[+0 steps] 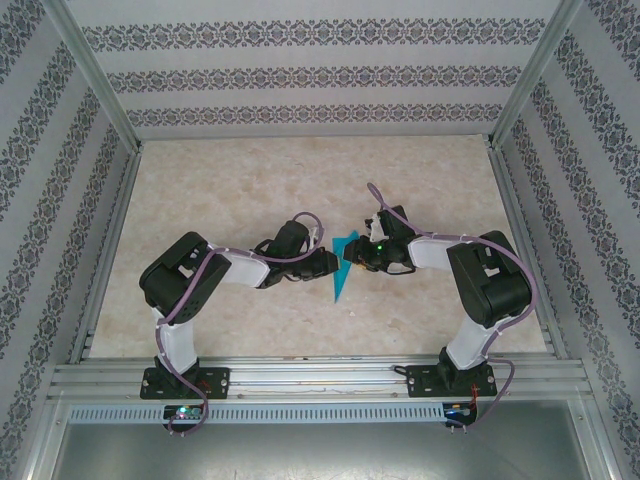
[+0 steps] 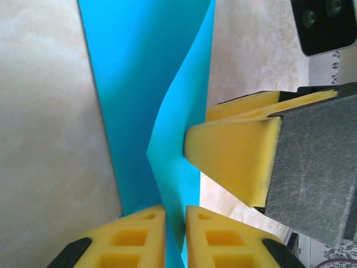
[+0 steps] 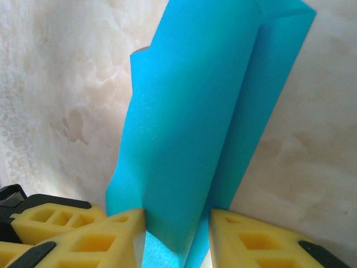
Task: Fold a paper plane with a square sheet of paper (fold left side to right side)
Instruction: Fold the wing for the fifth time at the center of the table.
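My left gripper (image 2: 175, 241) is still closing on the paper plane (image 2: 139, 78). The blue paper runs up between its two yellow fingers and away from them, over the table (image 2: 44, 139). One flap stands up and bends a little, just in front of the fingers. My right gripper (image 3: 177, 240) is on the same paper from the other side. Its fingers sit wider apart, with a folded flap of the paper between them. The fingers are still part open, so this gripper does not hold the paper yet.

Here is what worries me. Both grippers are at one thin paper, very near each other. If one pulls away while the other grips, the paper can rip. If they push toward each other, the paper can crumple and get a fold in the wrong spot. The yellow fingers can also bump each other. If I later let go too fast, the standing flap may spring open, and the fold will not lie flat. I should move slowly, one gripper at a time.
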